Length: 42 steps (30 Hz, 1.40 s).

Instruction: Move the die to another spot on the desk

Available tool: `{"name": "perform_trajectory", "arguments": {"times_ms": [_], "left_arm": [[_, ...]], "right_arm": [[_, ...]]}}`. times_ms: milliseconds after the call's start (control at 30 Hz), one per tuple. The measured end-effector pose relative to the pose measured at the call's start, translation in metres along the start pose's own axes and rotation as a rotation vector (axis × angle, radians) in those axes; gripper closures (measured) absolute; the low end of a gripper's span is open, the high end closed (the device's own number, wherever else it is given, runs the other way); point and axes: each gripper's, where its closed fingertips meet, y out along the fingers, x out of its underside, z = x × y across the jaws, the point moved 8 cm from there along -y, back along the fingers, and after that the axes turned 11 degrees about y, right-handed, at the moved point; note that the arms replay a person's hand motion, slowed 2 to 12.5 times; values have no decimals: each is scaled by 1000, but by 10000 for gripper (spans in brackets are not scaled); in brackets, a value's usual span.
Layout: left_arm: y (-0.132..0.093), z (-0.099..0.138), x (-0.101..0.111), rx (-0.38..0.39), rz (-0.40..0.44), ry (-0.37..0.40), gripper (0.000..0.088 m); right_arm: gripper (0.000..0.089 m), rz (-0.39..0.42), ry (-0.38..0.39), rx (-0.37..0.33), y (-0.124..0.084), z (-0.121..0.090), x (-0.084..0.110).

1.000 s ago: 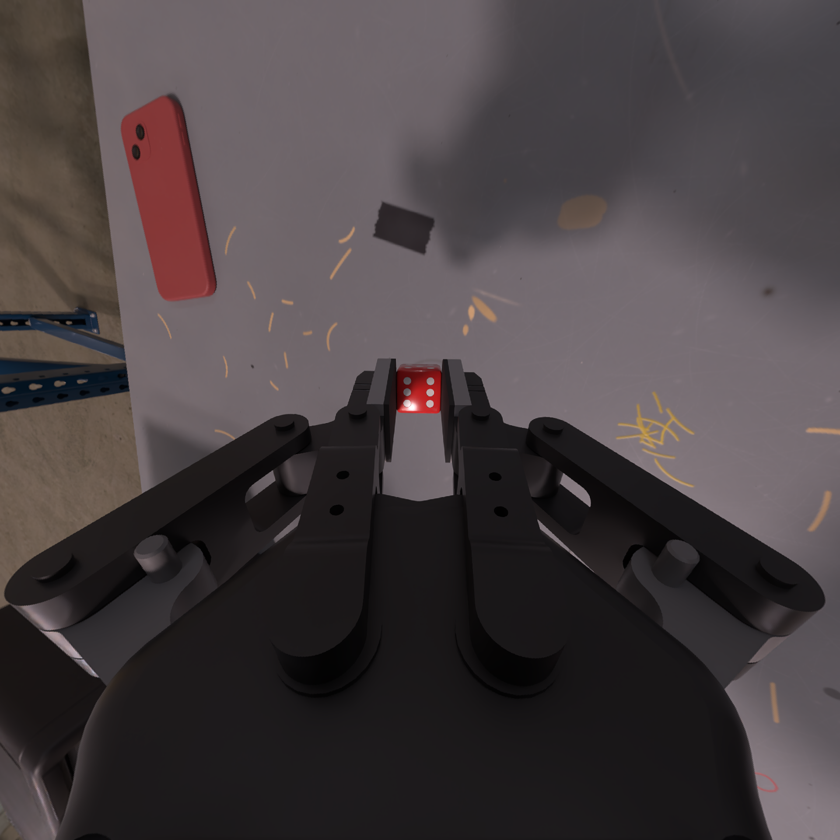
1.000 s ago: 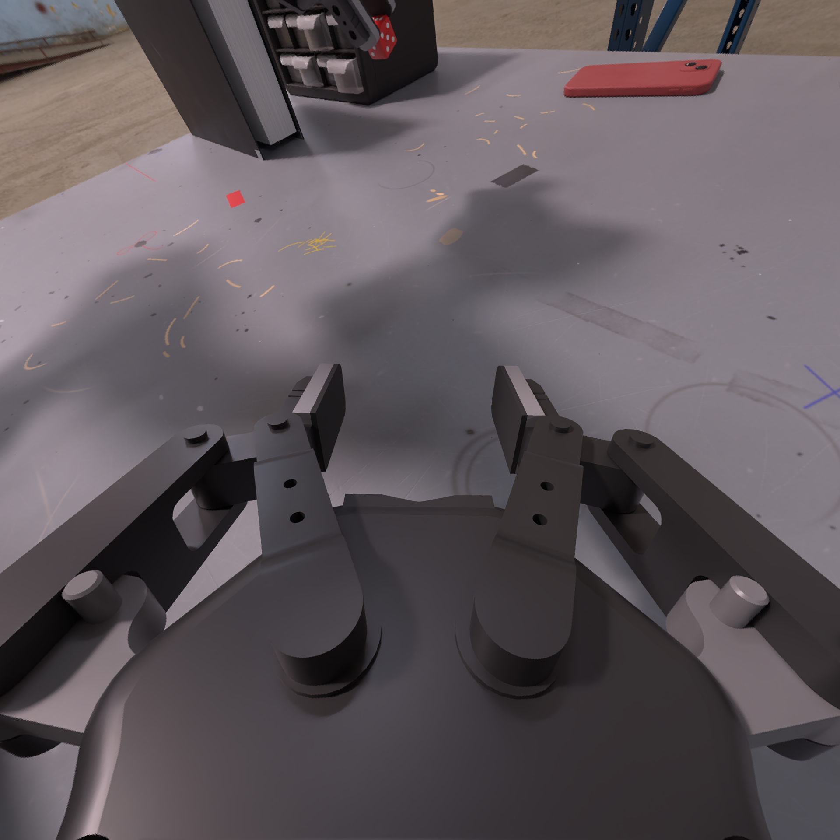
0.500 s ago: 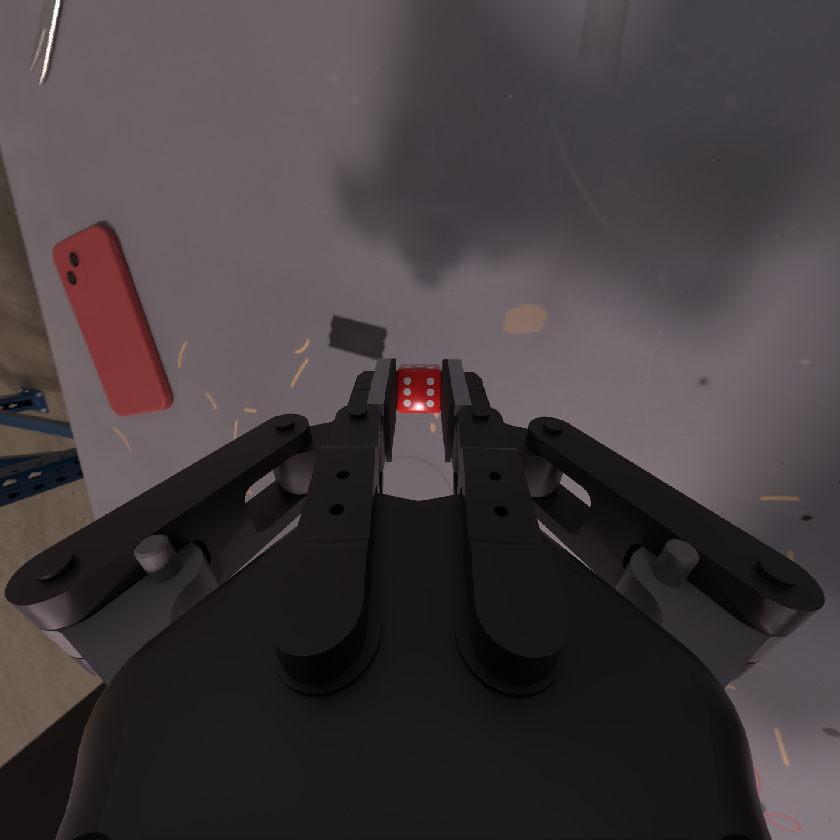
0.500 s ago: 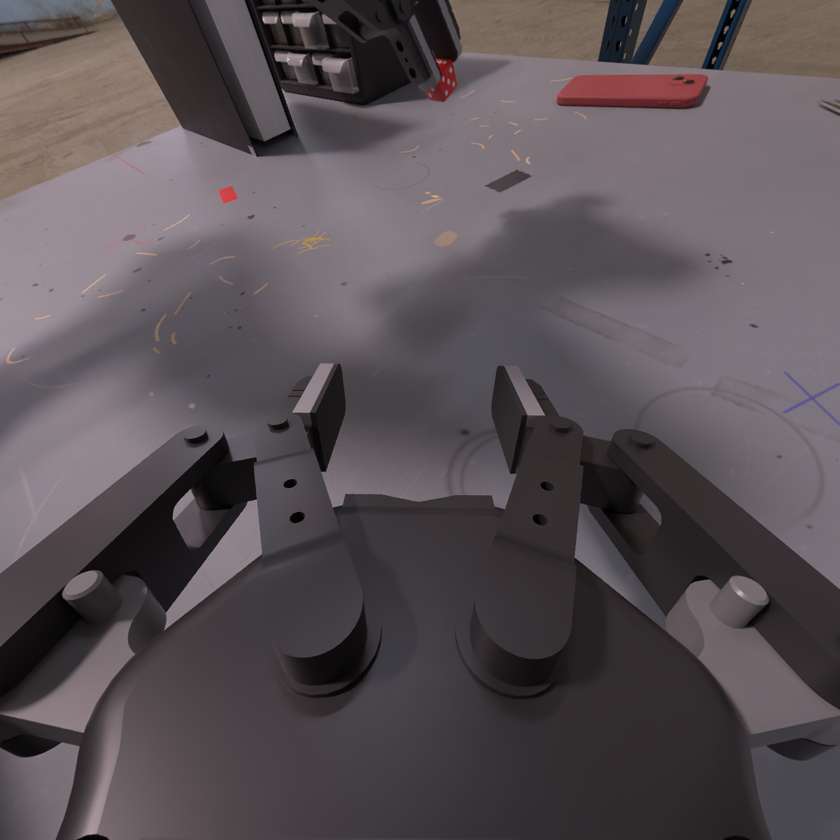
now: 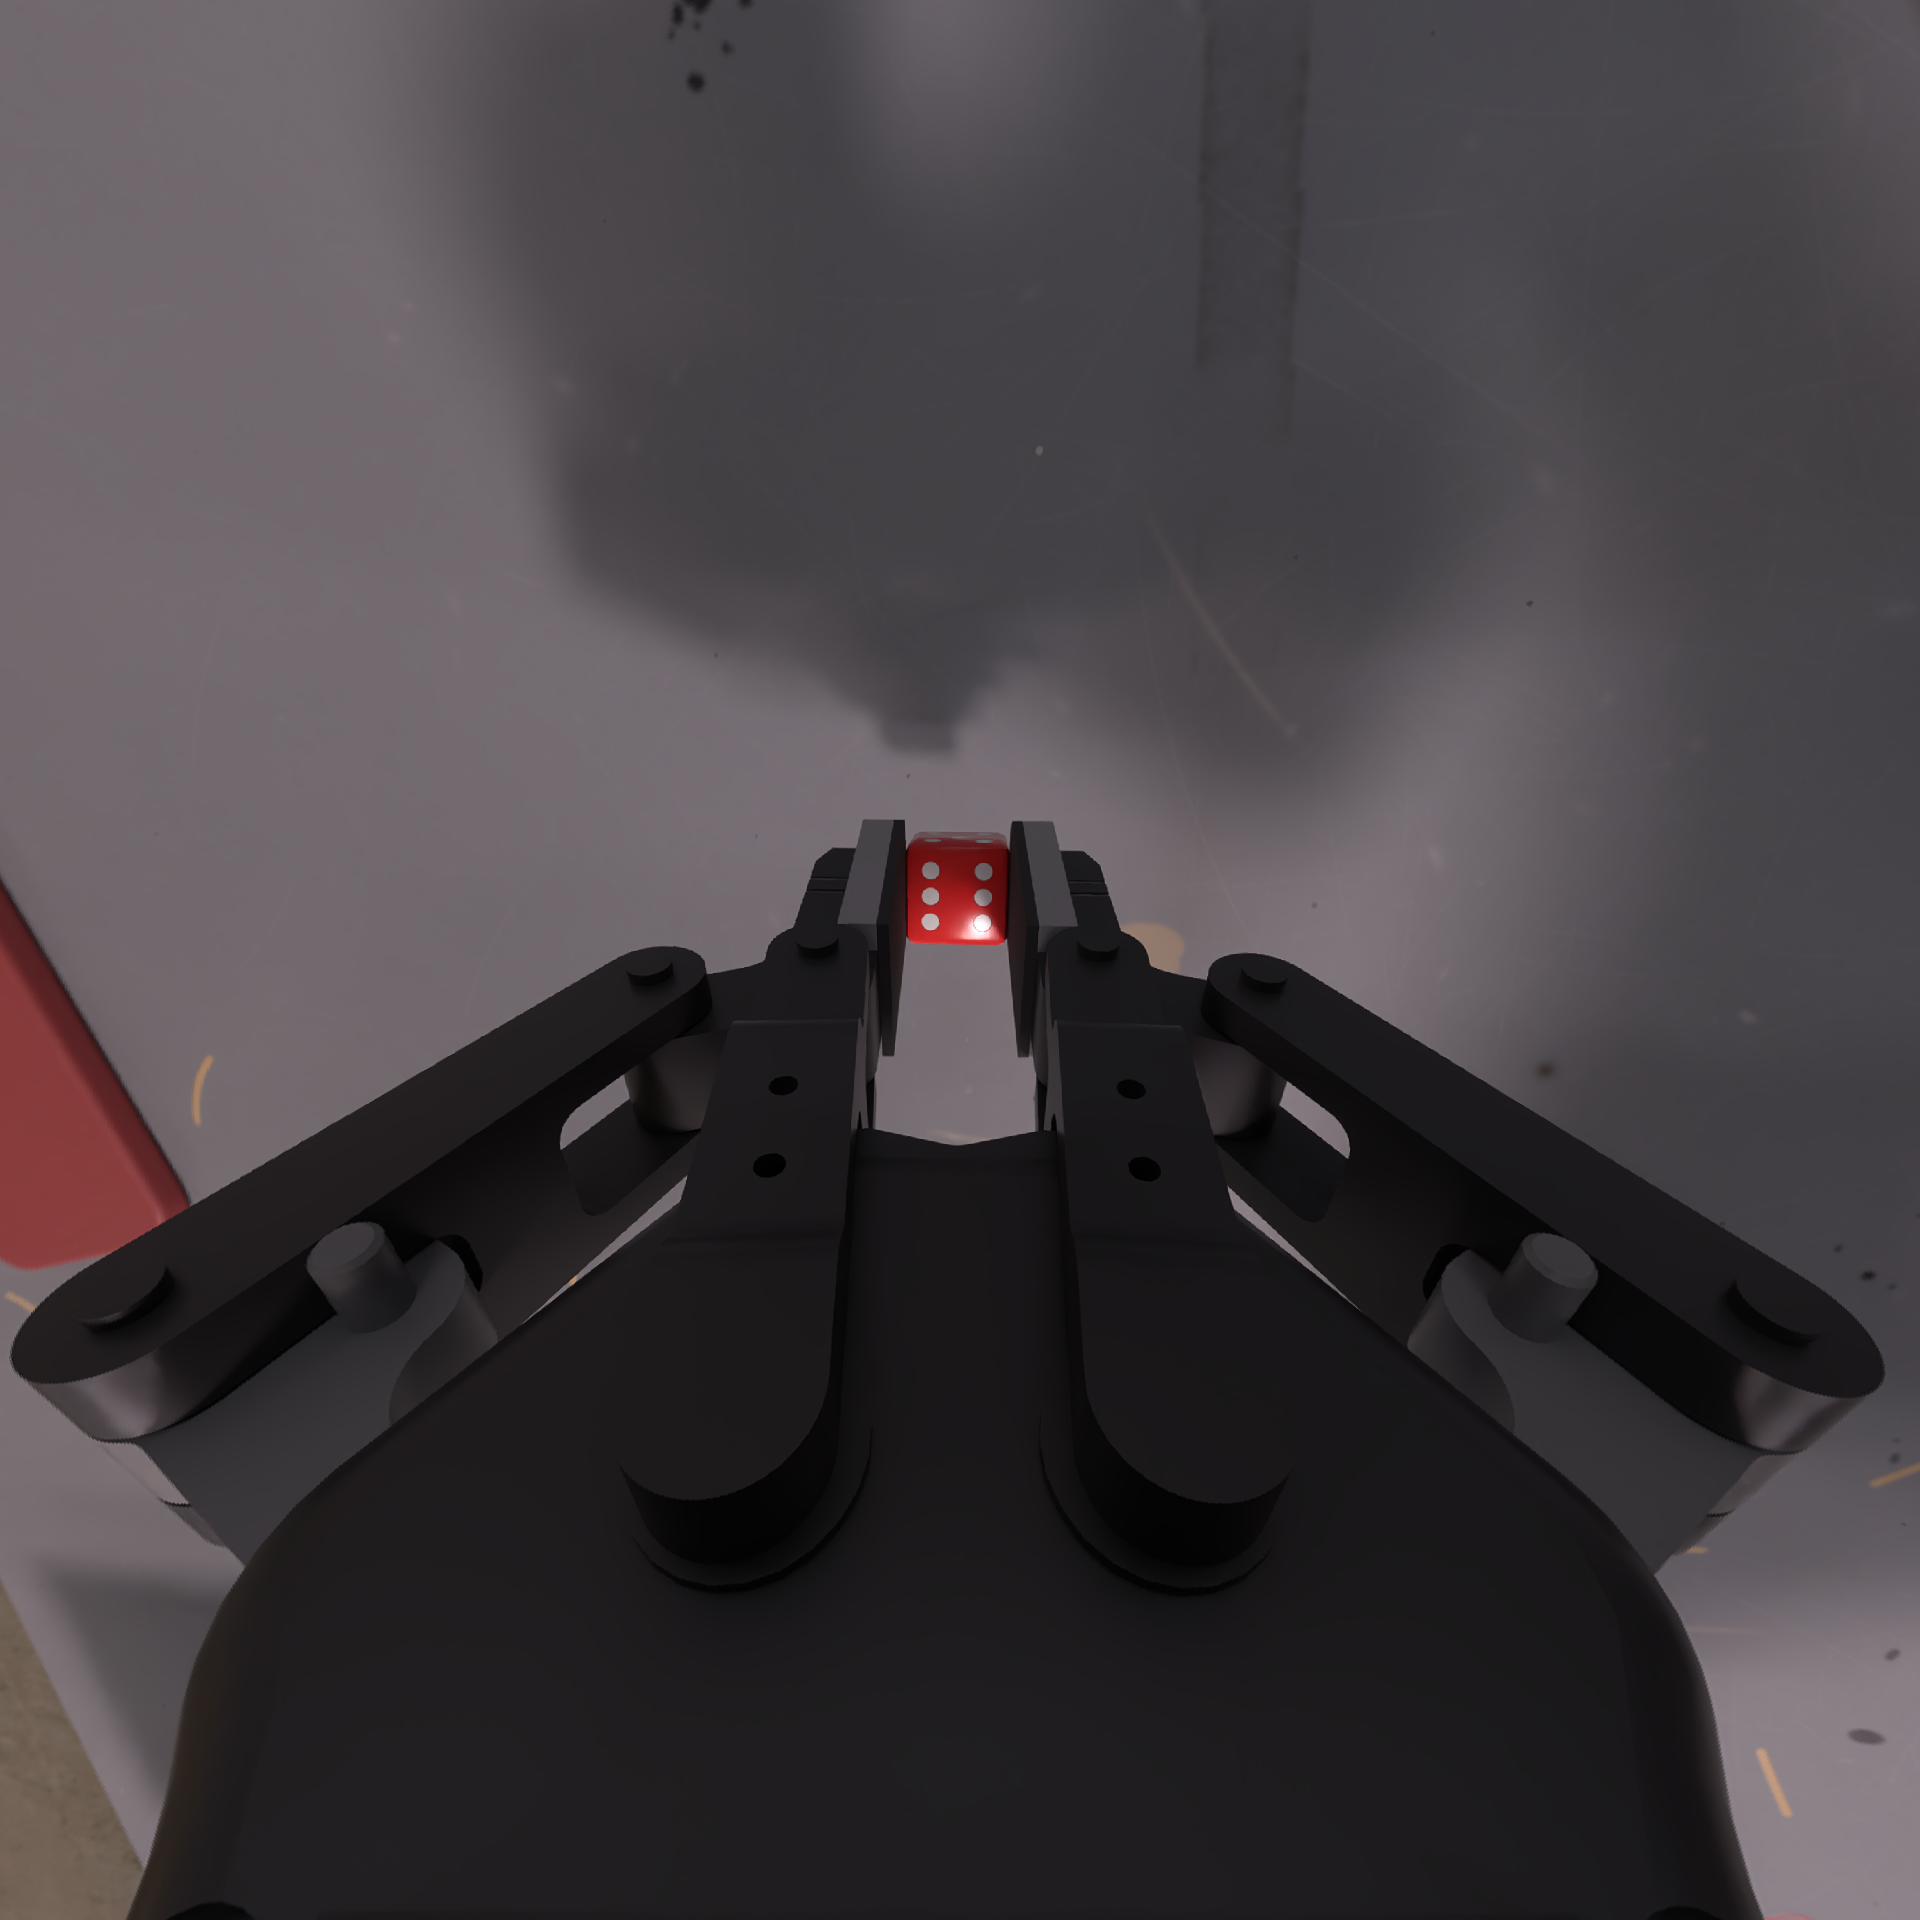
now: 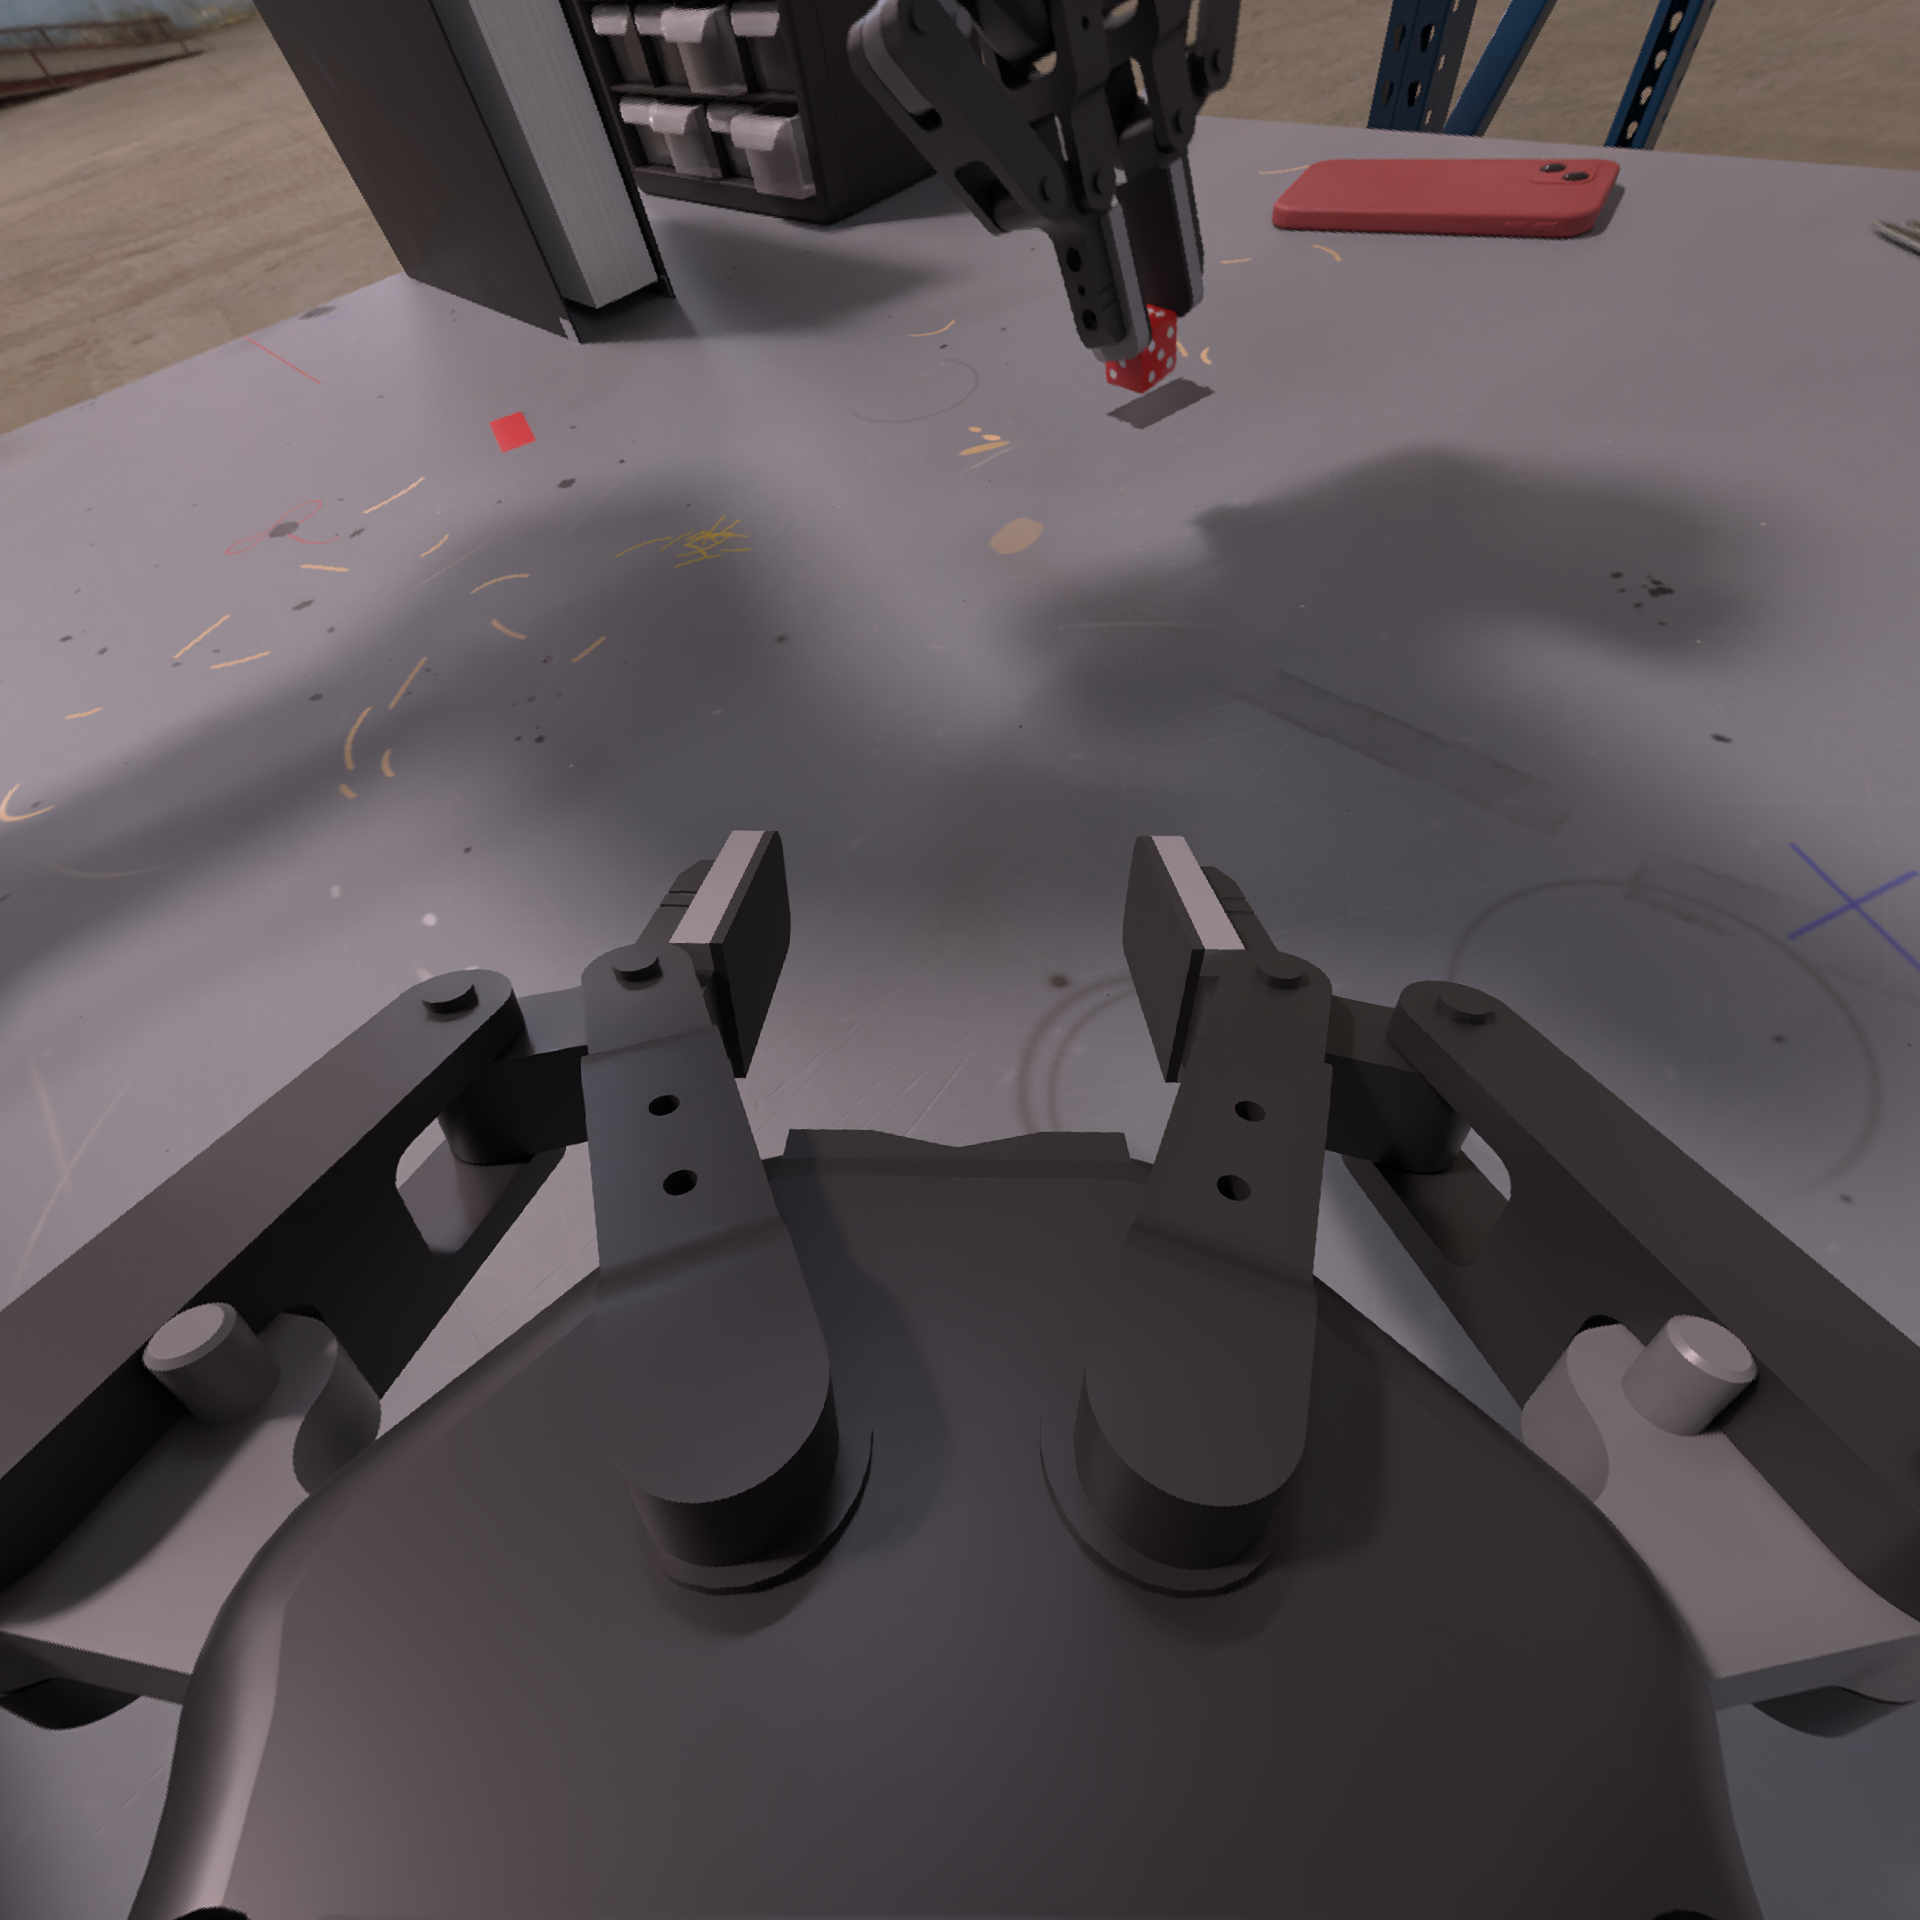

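My left gripper [image 5: 956,883] is shut on a small red die [image 5: 956,891] with white pips, held between its two pads above the grey desk [image 5: 416,727]. The right wrist view shows the same gripper [image 6: 1138,343] far off, pointing down, with the die [image 6: 1143,362] just above the desk near a dark patch [image 6: 1158,403]. My right gripper [image 6: 954,935] is open and empty, low over the near part of the desk [image 6: 935,727].
A red phone [image 6: 1444,195] lies at the far right of the desk; its edge shows at the left of the left wrist view [image 5: 62,1122]. A dark upright book [image 6: 468,156] and a drawer organiser [image 6: 727,104] stand at the far left. Blue shelving legs [image 6: 1455,62] stand behind the desk.
My left gripper has carried the die forward across the desk and lower; the dark patch slid back out of its view and the phone partly so. The right gripper stays open and in place.
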Motion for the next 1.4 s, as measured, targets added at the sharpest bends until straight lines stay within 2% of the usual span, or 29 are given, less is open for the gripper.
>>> {"name": "perform_trajectory", "arguments": {"times_ms": [267,533,1067,1400], "left_arm": [[24,-9,-12,58,-27,12,704],[39,-15,-19,85,-67,28,704],[51,-20,-26,123,-86,44,704],[54,-19,-30,150,-61,41,704]], "right_arm": [[309,1,-3,-4,0,0,0],[307,4,-5,1,-1,2,0],[308,18,4,2,-5,5,-3],[308,27,4,3,-6,7,-4]]}}
